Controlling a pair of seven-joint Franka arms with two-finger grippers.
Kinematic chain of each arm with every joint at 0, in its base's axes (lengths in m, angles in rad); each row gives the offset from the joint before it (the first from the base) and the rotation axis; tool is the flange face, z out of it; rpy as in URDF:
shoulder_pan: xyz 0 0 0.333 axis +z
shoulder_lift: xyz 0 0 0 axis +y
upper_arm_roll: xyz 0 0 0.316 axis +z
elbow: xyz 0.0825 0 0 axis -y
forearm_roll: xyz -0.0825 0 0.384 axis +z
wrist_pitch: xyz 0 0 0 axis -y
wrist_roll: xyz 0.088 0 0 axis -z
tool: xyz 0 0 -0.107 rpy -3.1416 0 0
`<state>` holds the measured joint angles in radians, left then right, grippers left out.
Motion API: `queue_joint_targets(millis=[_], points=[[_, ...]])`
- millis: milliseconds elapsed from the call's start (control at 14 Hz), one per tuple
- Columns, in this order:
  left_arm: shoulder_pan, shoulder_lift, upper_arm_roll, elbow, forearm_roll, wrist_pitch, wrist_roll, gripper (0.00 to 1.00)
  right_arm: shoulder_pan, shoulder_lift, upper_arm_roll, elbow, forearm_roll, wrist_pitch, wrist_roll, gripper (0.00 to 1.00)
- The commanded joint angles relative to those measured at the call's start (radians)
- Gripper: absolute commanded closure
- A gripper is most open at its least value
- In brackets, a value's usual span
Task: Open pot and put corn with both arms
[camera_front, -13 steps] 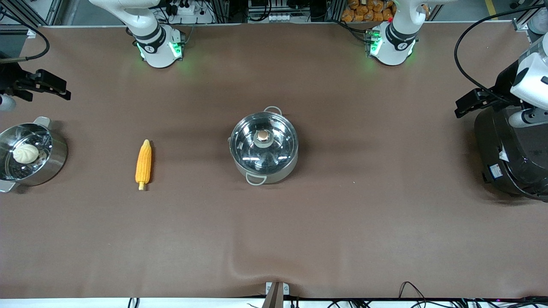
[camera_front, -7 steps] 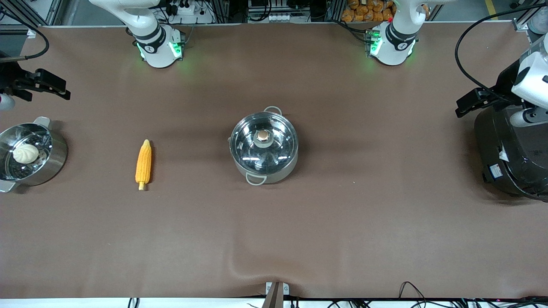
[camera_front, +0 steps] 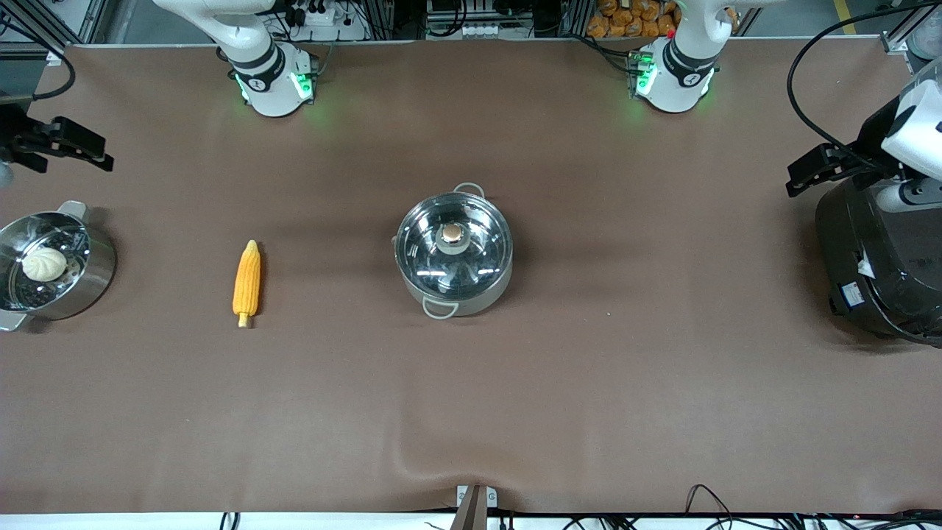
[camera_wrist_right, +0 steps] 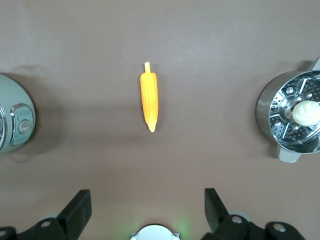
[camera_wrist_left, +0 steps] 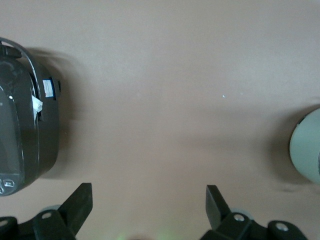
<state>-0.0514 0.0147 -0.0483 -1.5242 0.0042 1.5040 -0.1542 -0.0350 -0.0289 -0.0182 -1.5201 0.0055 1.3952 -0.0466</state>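
The pale green pot (camera_front: 453, 258) stands mid-table with its glass lid (camera_front: 471, 259) on and the copper knob (camera_front: 452, 234) on top. Its edge shows in the left wrist view (camera_wrist_left: 307, 150) and in the right wrist view (camera_wrist_right: 15, 120). The corn (camera_front: 246, 282) lies on the cloth toward the right arm's end, also in the right wrist view (camera_wrist_right: 149, 97). My right gripper (camera_front: 73, 147) (camera_wrist_right: 147, 205) is open and empty, high over the table by the steamer pot. My left gripper (camera_front: 813, 168) (camera_wrist_left: 148, 200) is open and empty, over the table beside the black cooker.
A steel steamer pot (camera_front: 96, 276) (camera_wrist_right: 270, 117) with a white bun (camera_front: 44, 263) (camera_wrist_right: 306, 112) stands at the right arm's end. A big black cooker (camera_front: 876, 265) (camera_wrist_left: 25, 135) stands at the left arm's end. The cloth has a wrinkle (camera_front: 419, 460) near the front edge.
Both grippers have hardly moved. The pot, lid and corn have not moved.
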Motion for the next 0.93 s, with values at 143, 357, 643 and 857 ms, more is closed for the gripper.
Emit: queue_joint_targets(millis=[143,357,643,857], points=[[-0.011,-0.006,-0.021,0.012,-0.012,-0.021,0.012,0.0,-0.019,-0.003,0.004,0.028,-0.001,0.002,0.001,0.0],[-0.027,0.019,-0.114,0.012,-0.016,-0.013,-0.112,0.0,-0.02,-0.003,0.004,0.028,-0.002,0.002,-0.001,0.0],[-0.067,0.109,-0.218,0.079,-0.018,0.008,-0.319,0.0,-0.022,0.009,0.007,0.032,-0.012,0.03,-0.001,0.0],[-0.181,0.183,-0.235,0.102,-0.018,0.097,-0.548,0.0,-0.013,0.043,0.009,0.058,-0.012,0.047,0.001,0.0]])
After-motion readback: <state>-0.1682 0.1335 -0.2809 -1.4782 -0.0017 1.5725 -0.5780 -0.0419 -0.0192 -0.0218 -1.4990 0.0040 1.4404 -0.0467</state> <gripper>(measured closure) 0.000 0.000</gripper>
